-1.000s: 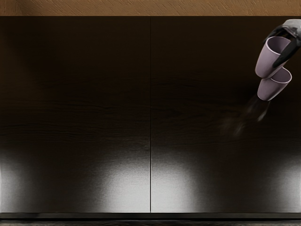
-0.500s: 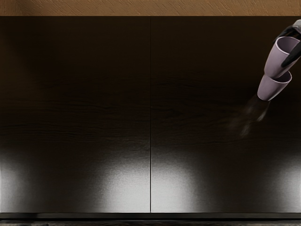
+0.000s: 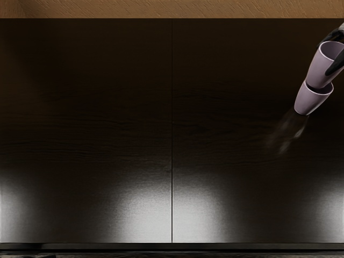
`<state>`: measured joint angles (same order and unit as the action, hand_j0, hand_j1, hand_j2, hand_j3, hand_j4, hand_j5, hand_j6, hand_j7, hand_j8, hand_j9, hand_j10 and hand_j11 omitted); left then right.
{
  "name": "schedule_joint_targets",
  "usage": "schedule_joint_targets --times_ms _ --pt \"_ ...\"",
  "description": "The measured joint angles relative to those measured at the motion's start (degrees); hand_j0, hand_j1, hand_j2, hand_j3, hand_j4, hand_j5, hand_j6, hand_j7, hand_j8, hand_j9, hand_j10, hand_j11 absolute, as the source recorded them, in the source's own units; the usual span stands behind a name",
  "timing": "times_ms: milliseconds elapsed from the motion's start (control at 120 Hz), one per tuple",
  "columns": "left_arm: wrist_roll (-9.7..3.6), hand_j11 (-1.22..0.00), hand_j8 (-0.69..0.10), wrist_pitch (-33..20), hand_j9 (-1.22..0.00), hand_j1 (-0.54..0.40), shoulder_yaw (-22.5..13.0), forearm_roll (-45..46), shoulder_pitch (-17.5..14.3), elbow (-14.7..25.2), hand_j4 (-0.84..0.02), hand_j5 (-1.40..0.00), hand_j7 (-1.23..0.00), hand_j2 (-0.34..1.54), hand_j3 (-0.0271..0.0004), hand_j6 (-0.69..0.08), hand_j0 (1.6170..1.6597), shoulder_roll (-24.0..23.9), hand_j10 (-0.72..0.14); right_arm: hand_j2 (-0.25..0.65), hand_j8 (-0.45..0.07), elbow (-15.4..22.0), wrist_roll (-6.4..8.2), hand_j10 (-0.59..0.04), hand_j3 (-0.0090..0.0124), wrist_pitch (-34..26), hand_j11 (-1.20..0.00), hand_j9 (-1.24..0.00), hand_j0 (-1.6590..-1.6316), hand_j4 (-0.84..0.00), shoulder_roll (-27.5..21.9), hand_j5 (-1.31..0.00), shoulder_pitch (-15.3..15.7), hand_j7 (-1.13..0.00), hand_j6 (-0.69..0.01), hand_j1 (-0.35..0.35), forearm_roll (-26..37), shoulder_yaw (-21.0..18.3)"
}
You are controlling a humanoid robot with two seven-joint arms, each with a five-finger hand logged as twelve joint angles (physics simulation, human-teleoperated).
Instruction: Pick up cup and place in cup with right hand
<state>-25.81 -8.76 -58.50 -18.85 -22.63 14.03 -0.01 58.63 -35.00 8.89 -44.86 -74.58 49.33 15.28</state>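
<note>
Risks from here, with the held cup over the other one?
1. Rim catch: the upper cup looks tilted, its base overlapping the mouth of the lower cup. One view doesn't settle whether it's inside; lowering could catch the rim and perhaps tip the lower cup.

2. Slip: the right hand is partly cut off by the picture's edge, so the grip can't be fully checked. If it's weak, rim contact might twist the upper cup loose.

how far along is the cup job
Pickup looks done: the right hand grips the upper cup, clear of the table. Placing is in hand: its base overlaps the mouth of the lower cup, though one view can't settle how far in it is. Likely left: seating it fully and letting go.
</note>
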Motion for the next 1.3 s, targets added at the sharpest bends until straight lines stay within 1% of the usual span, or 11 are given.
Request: schedule_joint_targets --times_ms 75,150,200,333,858,875,883,925,1042,1175,1300 --pt "0.00 0.00 0.000 -0.01 0.00 0.349 -0.14 -0.07 0.00 0.02 0.000 0.00 0.00 0.00 0.0000 0.000 1.6581 0.00 0.000 -0.064 -0.282 -0.06 0.00 -0.398 -0.0008 -0.07 -0.61 -0.61 -1.6523 -0.485 0.02 -0.62 -0.05 -0.61 -0.293 0.060 0.36 0.00" --pt "0.01 0.00 0.000 -0.02 0.00 0.349 -0.33 -0.15 0.00 0.05 0.000 0.00 0.00 0.00 0.0000 0.000 1.6581 0.00 0.000 -0.069 -0.287 -0.07 0.00 -0.402 -0.0013 -0.08 -0.61 -0.60 -1.6523 -0.477 0.03 -0.61 0.01 -0.61 -0.298 0.058 0.53 0.00" --pt "0.02 0.00 0.000 -0.02 0.00 0.349 -0.46 -0.20 0.00 0.06 0.000 0.00 0.00 0.00 0.0000 0.000 1.6581 0.00 0.000 -0.071 -0.289 -0.07 0.00 -0.406 -0.0009 -0.07 -0.60 -0.60 -1.6523 -0.474 0.04 -0.61 0.12 -0.61 -0.302 0.054 0.59 -0.01" --pt "0.05 0.00 0.000 0.02 0.00 0.349 -0.64 -0.25 0.00 0.07 0.000 0.00 0.00 0.00 0.0000 0.000 1.6581 0.00 0.000 -0.073 -0.295 0.04 0.00 -0.411 -0.0009 -0.09 -0.60 -0.60 -1.6523 -0.469 0.04 -0.61 0.34 -0.61 -0.308 0.050 0.68 -0.04" --pt "0.06 0.00 0.000 0.00 0.00 0.349 -0.78 -0.30 0.00 0.09 0.000 0.00 0.00 0.00 0.0000 0.000 1.6581 0.00 0.000 -0.075 -0.301 -0.25 0.00 -0.418 -0.0010 -0.32 -0.59 -0.59 -1.6524 -0.452 0.03 -0.60 0.45 -0.59 -0.311 0.046 0.74 -0.67" --pt "0.06 0.00 0.000 0.00 0.00 0.349 -0.78 -0.30 0.00 0.09 0.000 0.00 0.00 0.00 0.0000 0.000 1.6581 0.00 0.000 -0.074 -0.302 -0.32 0.00 -0.410 -0.0001 -0.37 -0.57 -0.57 -1.6528 -0.441 0.04 -0.58 0.46 -0.58 -0.313 0.044 0.77 -0.67" --pt "0.06 0.00 0.000 0.00 0.00 0.349 -0.78 -0.30 0.00 0.09 0.000 0.00 0.00 0.00 0.0000 0.000 1.6581 0.00 0.000 -0.073 -0.301 -0.35 0.00 -0.405 0.0000 -0.39 -0.56 -0.57 -1.6530 -0.435 0.05 -0.57 0.47 -0.57 -0.312 0.042 0.78 -0.68" --pt "0.06 0.00 0.000 0.00 0.00 0.349 -0.78 -0.30 0.00 0.09 0.000 0.00 0.00 0.00 0.0000 0.000 1.6581 0.00 0.000 -0.069 -0.296 -0.48 0.00 -0.380 0.0000 -0.47 -0.52 -0.53 -1.6539 -0.405 0.08 -0.53 0.50 -0.53 -0.305 0.029 0.83 -0.68" --pt "0.06 0.00 0.000 0.01 0.00 0.349 -0.77 -0.30 0.00 0.09 0.000 0.00 0.00 0.00 0.0000 0.000 1.6581 0.00 0.000 -0.055 -0.258 -0.68 0.00 -0.305 0.0000 -0.59 -0.41 -0.41 -1.6557 -0.319 0.11 -0.42 0.53 -0.41 -0.263 -0.030 0.88 -0.69" --pt "0.06 0.00 0.000 0.00 0.00 0.349 -0.78 -0.30 0.00 0.09 0.000 0.00 0.00 0.00 0.0000 0.000 1.6581 0.00 0.000 -0.043 -0.217 -0.77 0.00 -0.241 0.0000 -0.64 -0.32 -0.32 -1.6568 -0.248 0.12 -0.32 0.51 -0.32 -0.220 -0.088 0.90 -0.70" --pt "0.06 0.00 0.000 0.01 0.00 0.349 -0.77 -0.30 0.00 0.09 0.000 0.00 0.00 0.00 0.0000 0.000 1.6581 0.00 0.000 -0.035 -0.185 -1.04 0.00 -0.197 0.0000 -0.66 -0.26 -0.26 -1.6574 -0.202 0.69 -0.26 0.44 -0.26 -0.188 -0.131 0.91 -0.70"
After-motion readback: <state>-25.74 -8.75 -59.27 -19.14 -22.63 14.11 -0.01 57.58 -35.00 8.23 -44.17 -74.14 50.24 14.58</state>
